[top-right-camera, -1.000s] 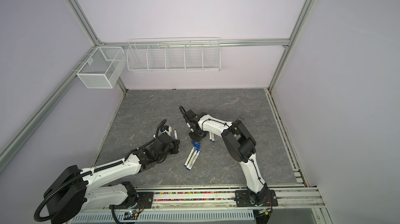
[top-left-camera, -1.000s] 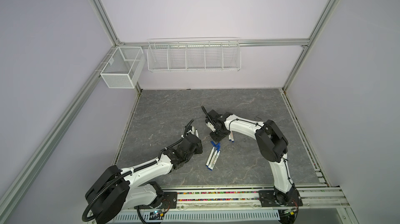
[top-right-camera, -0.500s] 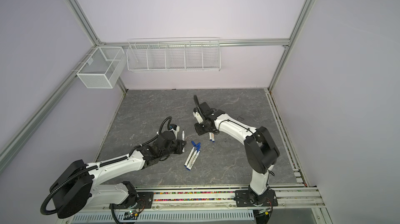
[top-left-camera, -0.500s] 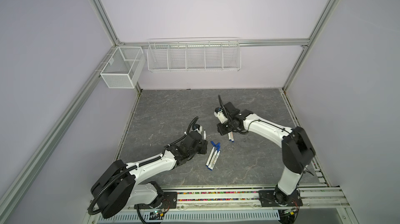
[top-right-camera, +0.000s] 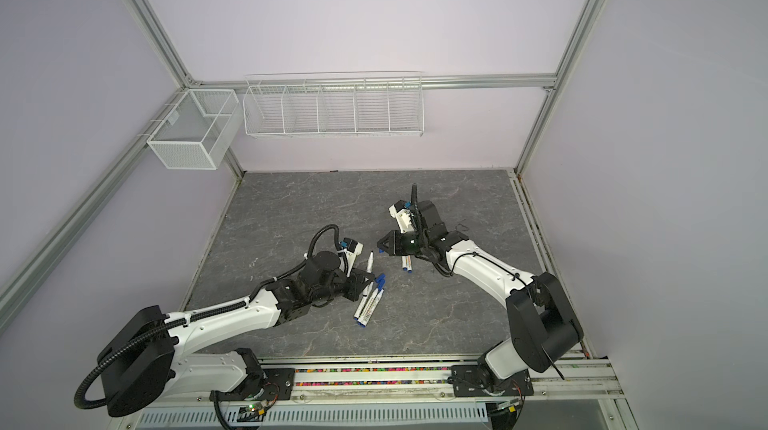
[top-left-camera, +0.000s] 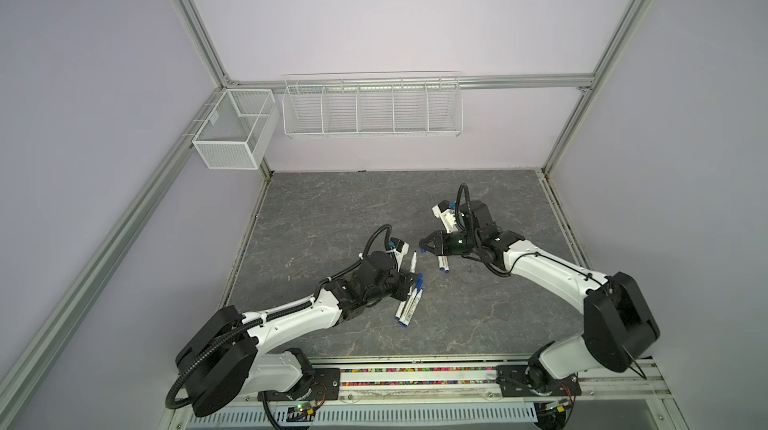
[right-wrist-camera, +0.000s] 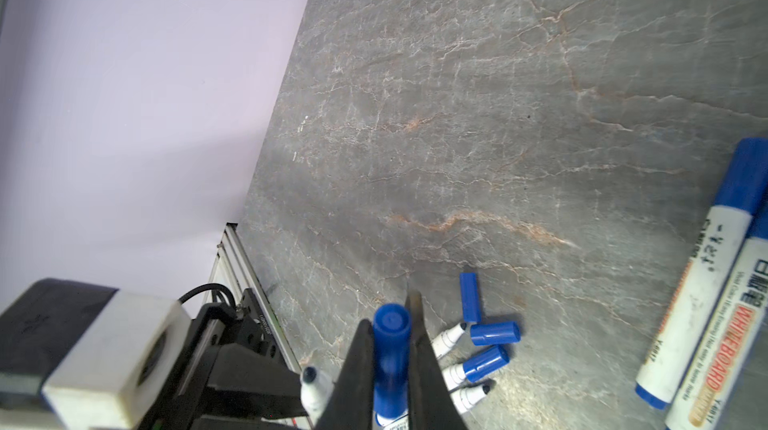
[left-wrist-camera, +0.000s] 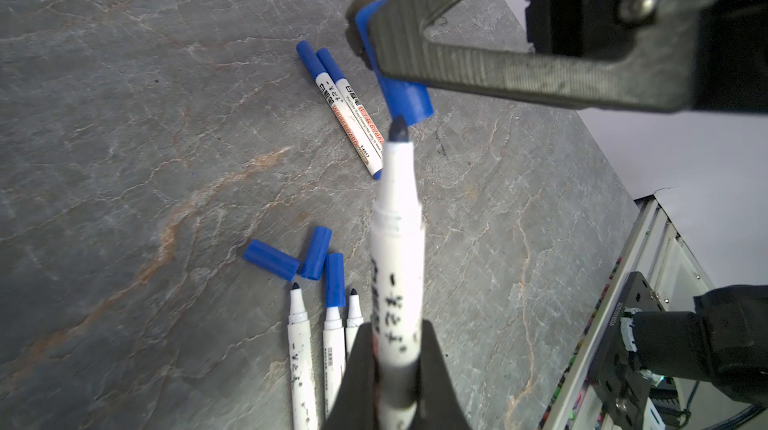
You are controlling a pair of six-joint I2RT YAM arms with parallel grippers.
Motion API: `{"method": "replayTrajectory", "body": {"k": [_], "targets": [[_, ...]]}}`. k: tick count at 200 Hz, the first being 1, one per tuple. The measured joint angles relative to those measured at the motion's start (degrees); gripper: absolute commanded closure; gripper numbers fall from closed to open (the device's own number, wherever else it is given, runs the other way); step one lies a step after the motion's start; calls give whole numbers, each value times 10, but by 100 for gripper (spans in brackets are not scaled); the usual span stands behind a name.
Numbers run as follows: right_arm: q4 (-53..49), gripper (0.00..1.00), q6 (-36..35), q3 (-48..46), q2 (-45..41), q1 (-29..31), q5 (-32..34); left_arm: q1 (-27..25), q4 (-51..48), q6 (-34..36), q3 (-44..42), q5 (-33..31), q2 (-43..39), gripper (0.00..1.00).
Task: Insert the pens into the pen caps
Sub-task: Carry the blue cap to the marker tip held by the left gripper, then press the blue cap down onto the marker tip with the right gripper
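My left gripper (top-left-camera: 409, 279) (left-wrist-camera: 395, 369) is shut on an uncapped white pen (left-wrist-camera: 398, 240) (top-left-camera: 413, 261), whose dark tip points up at the right gripper. My right gripper (top-left-camera: 424, 245) (right-wrist-camera: 388, 365) is shut on a blue pen cap (right-wrist-camera: 390, 349) (left-wrist-camera: 399, 91) lying along its fingers. The pen's tip (right-wrist-camera: 311, 376) sits close beside the cap, outside it. On the table below lie two uncapped pens (left-wrist-camera: 299, 344), a pen wearing a cap (left-wrist-camera: 334, 282) and two loose caps (left-wrist-camera: 270, 259). Two capped pens (top-left-camera: 442, 265) (left-wrist-camera: 345, 107) lie under the right gripper.
The grey stone-patterned tabletop (top-left-camera: 332, 207) is walled in lilac on three sides. Two white wire baskets (top-left-camera: 372, 105) (top-left-camera: 235, 128) hang on the back and left walls. A rail (top-left-camera: 415, 378) carrying both arm bases runs along the front edge.
My right gripper shut on a cap at the pen cluster and lifted it, its elbow swinging out to the right. My left gripper carried its pen rightward, up to the cap.
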Motion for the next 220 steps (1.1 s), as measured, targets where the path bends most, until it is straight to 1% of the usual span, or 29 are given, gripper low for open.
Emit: {"method": "replayTrajectory", "body": {"k": [38, 93, 140, 220], "targets": [[32, 87, 11, 0, 0, 3, -19, 0, 1, 7, 7, 6, 8, 100], [44, 88, 15, 0, 0, 7, -41, 0, 1, 7, 7, 11, 13, 100], [37, 88, 6, 0, 0, 10, -48, 0, 1, 7, 7, 10, 13, 100], [-1, 88, -31, 0, -7, 21, -44, -3, 2, 7, 7, 12, 13, 100]]}}
